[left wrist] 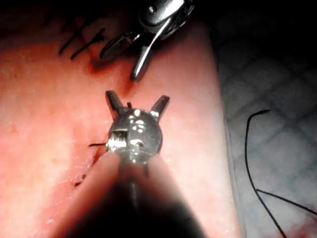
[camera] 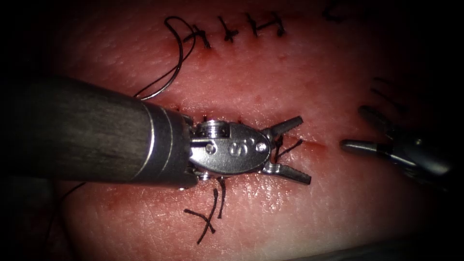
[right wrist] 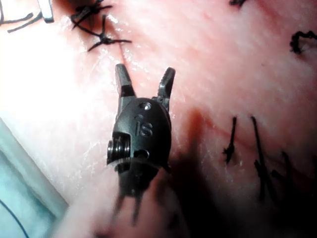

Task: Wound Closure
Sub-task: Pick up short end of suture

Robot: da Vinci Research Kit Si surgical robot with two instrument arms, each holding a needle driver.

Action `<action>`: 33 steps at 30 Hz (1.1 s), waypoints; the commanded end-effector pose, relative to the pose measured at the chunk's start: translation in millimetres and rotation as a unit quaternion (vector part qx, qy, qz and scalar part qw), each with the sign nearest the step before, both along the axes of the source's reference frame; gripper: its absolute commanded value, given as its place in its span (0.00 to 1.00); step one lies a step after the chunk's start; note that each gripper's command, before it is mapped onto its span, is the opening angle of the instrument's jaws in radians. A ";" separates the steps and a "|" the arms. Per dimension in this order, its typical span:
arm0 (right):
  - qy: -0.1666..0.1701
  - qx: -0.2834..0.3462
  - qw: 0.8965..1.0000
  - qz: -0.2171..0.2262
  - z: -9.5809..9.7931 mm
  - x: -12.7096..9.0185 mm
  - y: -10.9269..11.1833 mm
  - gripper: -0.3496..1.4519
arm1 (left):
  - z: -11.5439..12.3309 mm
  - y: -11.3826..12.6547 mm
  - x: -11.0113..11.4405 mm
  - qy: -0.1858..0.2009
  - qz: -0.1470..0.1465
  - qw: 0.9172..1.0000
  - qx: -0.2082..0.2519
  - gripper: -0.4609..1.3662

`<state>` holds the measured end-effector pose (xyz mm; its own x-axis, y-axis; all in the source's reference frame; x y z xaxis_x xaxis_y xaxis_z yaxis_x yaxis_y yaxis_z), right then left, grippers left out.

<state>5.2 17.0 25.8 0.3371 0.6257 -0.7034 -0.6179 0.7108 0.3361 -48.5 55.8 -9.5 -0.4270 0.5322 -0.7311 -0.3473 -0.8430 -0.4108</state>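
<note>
The cut (camera: 316,143) runs left to right across the tissue (camera: 309,72), with dark stitches (camera: 220,186) over it. My left tool (camera: 300,148) lies along the cut, open and holding nothing, its jaws spread over a short thread end (camera: 289,149). In the left wrist view the same tool (left wrist: 137,101) stands open above the tissue. My right tool (camera: 353,128) hovers over the cut's right end, open and holding nothing; its own view shows these jaws (right wrist: 144,79) apart and bare. A thin curved strand (camera: 166,79) lies above the left shaft; needle or thread, I cannot tell.
A second row of stitches (camera: 251,26) crosses the tissue's far side. Cut thread ends (camera: 208,220) lie on the near side below the left tool. Loose thread (left wrist: 250,163) rests on the mat beside the tissue. The right tool (left wrist: 143,44) hangs beyond the left jaws.
</note>
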 end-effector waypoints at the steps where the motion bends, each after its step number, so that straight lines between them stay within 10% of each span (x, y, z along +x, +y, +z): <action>1: 0.001 0.000 1.000 -0.002 0.0 0.0 -0.1 0.77 | 0.2 0.2 -0.1 0.007 0.007 1.000 0.010 0.56; 15: 0.000 0.001 1.000 -0.004 0.1 0.0 -0.3 0.77 | 2.1 0.4 -0.3 0.042 0.018 0.997 0.070 0.50; 20: 0.001 -0.001 1.000 -0.005 0.3 0.0 -0.5 0.77 | 2.6 0.2 -0.6 0.037 0.021 0.996 0.079 0.39; 24: 0.000 -0.001 1.000 -0.006 0.4 -0.1 -0.6 0.76 | 2.7 0.5 -0.9 0.031 0.028 0.996 0.084 0.06; 33: 0.000 -0.001 1.000 -0.006 0.4 -0.1 -0.6 0.76 | 2.4 1.3 -0.5 0.014 0.068 0.996 0.048 0.06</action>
